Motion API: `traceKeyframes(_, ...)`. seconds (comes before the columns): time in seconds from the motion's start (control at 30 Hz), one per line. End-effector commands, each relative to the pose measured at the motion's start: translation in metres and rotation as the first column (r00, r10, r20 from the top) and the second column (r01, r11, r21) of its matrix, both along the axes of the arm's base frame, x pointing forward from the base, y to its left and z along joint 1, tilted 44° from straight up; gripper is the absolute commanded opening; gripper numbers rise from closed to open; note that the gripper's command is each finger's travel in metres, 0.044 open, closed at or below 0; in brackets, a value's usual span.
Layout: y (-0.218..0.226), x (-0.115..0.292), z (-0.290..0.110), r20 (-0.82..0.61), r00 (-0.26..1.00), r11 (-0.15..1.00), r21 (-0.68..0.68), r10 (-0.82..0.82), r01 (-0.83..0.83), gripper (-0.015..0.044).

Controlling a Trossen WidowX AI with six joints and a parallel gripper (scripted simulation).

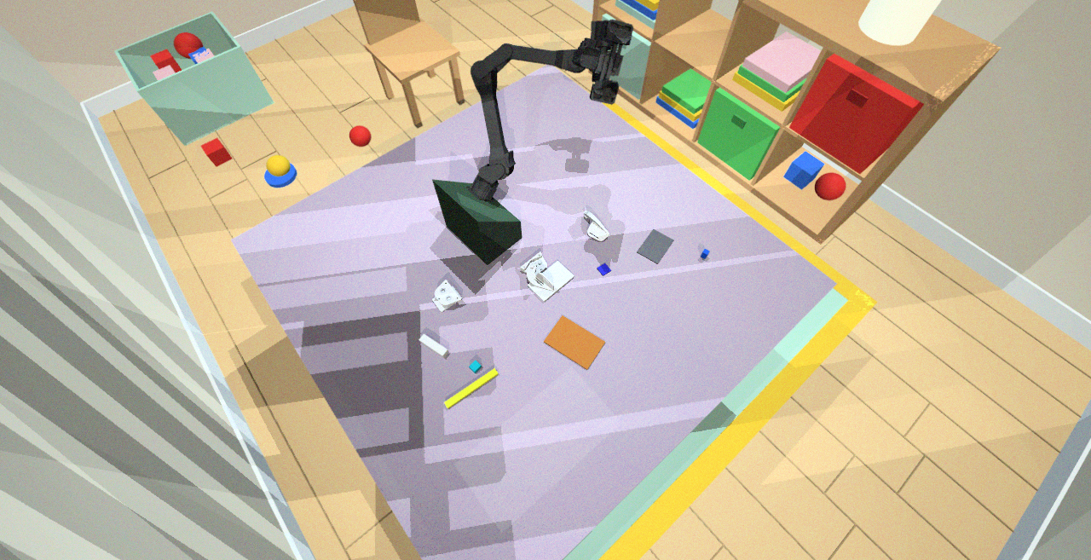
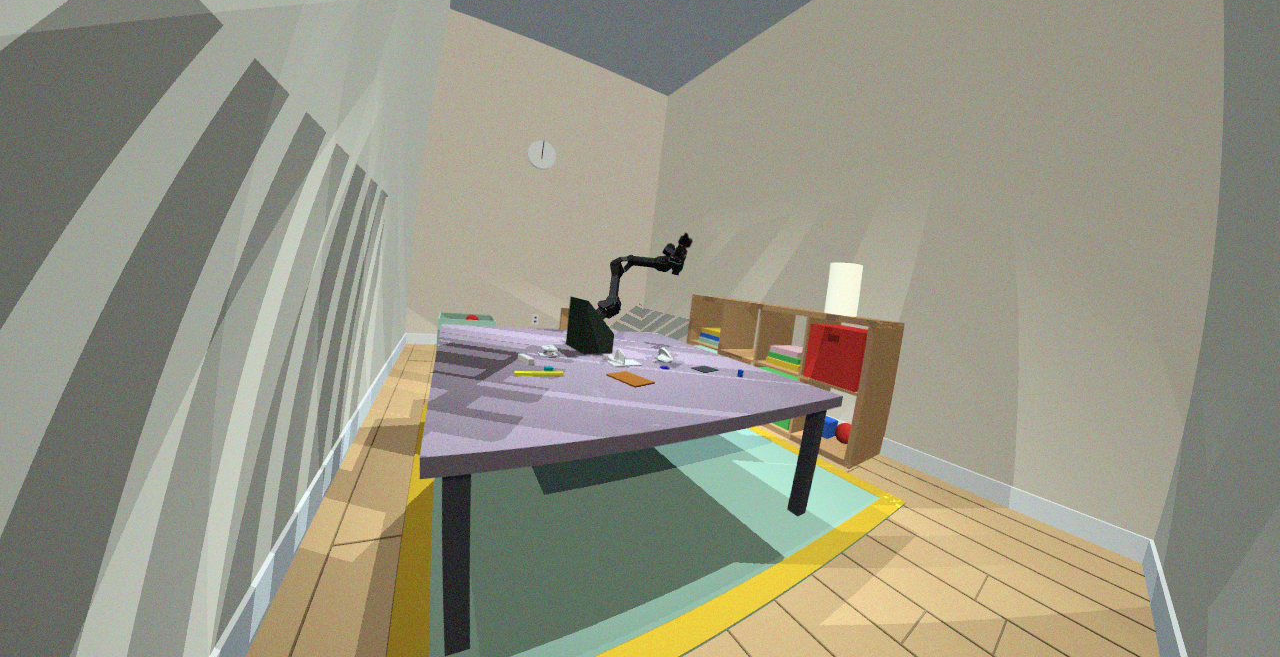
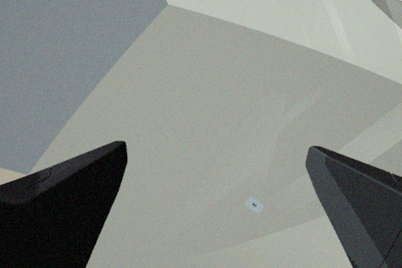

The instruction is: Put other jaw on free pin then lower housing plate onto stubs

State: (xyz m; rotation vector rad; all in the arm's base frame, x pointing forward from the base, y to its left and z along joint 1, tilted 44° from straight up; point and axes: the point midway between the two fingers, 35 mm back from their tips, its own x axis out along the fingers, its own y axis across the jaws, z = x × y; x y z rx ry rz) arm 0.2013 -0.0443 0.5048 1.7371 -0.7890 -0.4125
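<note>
Lilac table, wood-floored room; one black arm raised, gripper open with nothing between its fingers.
Beige walls; one cube shelf, one wooden chair. On the tabletop, counted: three white part groups, namely a holed piece, a cluster beside a flat white plate, and a curved piece; which are the task's jaws or housing, I cannot tell. Also one white bar, one yellow stick, one matte orange slab, one grey square, two blue bits, one teal cube. A faceted dark-green block stands by the arm's foot.
</note>
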Motion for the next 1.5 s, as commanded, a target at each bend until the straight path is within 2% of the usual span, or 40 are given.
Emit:
traceKeyframes(0.0, 0.000, 0.000, 0.000, 0.000, 1.000, 1.000, 0.000, 0.000, 0.000, 0.0426)
traceKeyframes(0.53, 0.000, 0.000, 0.000, 0.000, 1.000, 1.000, 0.000, 0.000, 0.000, 0.0006)
traceKeyframes(1.1, 0.000, 0.001, 0.000, -0.002, 1.000, 1.000, -0.003, 0.002, -0.002, 0.0000)
traceKeyframes(1.47, 0.028, 0.036, -0.016, -0.167, 0.980, 0.970, -0.196, 0.111, -0.143, 0.0000)
